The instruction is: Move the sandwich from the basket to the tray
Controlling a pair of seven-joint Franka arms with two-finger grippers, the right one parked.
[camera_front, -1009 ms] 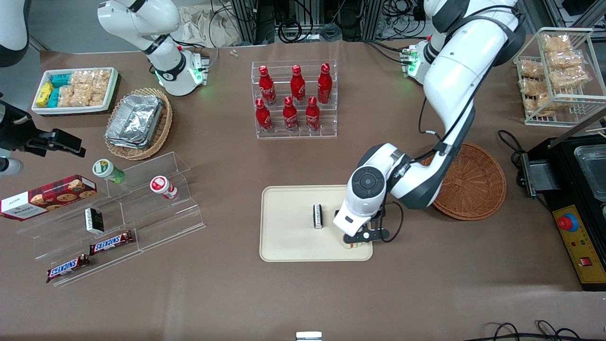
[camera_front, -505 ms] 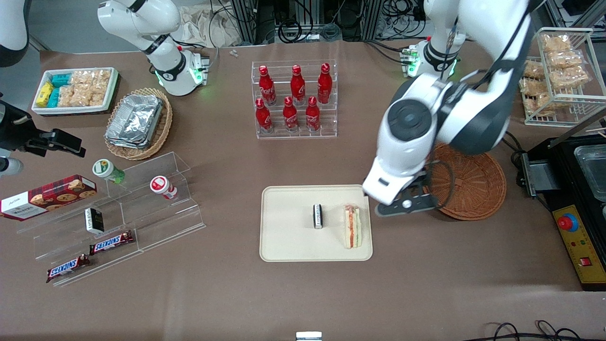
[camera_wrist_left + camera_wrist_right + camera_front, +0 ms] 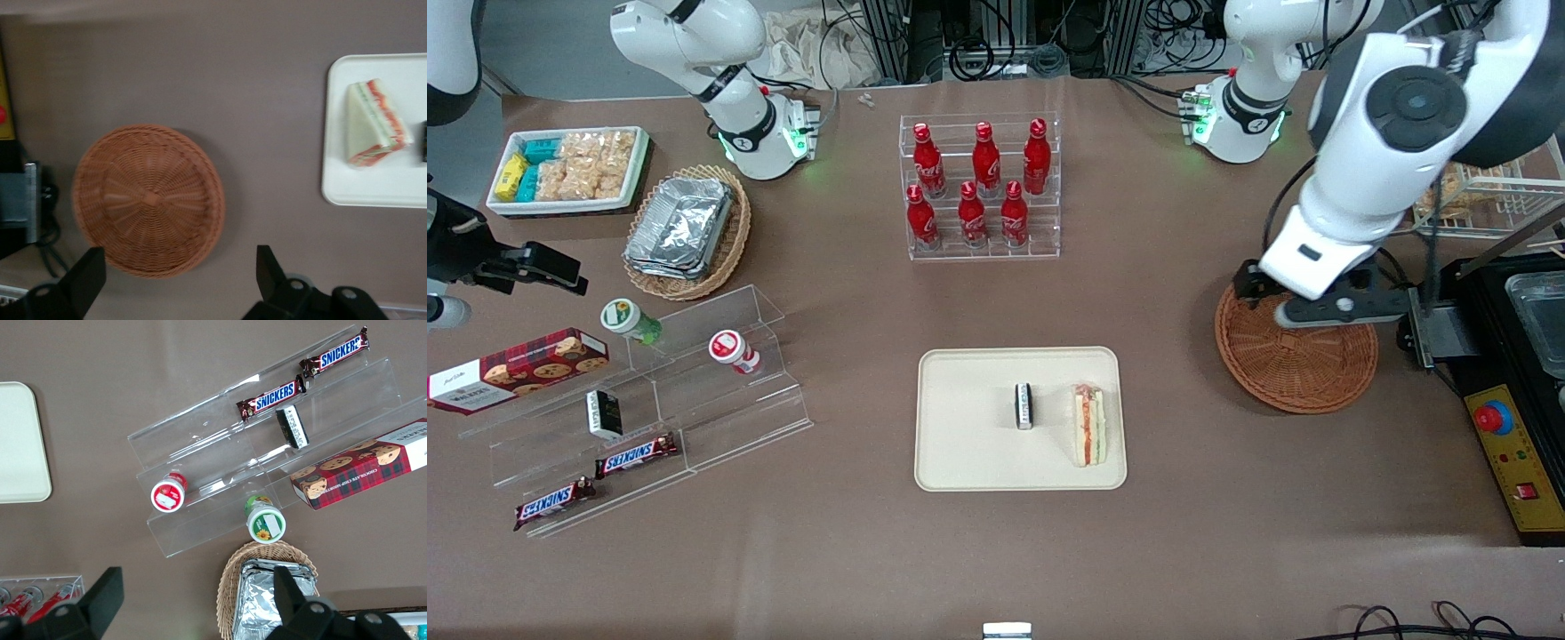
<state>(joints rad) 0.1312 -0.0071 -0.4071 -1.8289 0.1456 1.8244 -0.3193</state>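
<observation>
- The brown-covered desk (image 3: 854,551) carries all the things; nothing on it appears to be in need of moving for the task.
- The large flat cream-beige rectangular tray (image 3: 969,444) is seen near the middle of the desk, and the task's thing is already lying on it.
- The round, shallow, reddish-brown woven wicker basket (image 3: 1307,378) is seen toward the working arm's end of the desk, apart from the tray; in the left wrist view the basket (image 3: 148,200) is shown with nothing in it.
- The gripper (image 3: 1325,307) is held raised above the basket, its fingers (image 3: 85,277) spread wide and nothing held between them.
- The triangular white-bread sandwich with red, pink and green filling (image 3: 1089,425) is resting inside the tray beside its rim on the basket's side, clear of the gripper; a small dark wrapped block (image 3: 1024,406) stands beside it.
- The placing step is judged complete. Nothing more than a withdrawal to rest is judged to be called for next, with the tray left undisturbed.
</observation>
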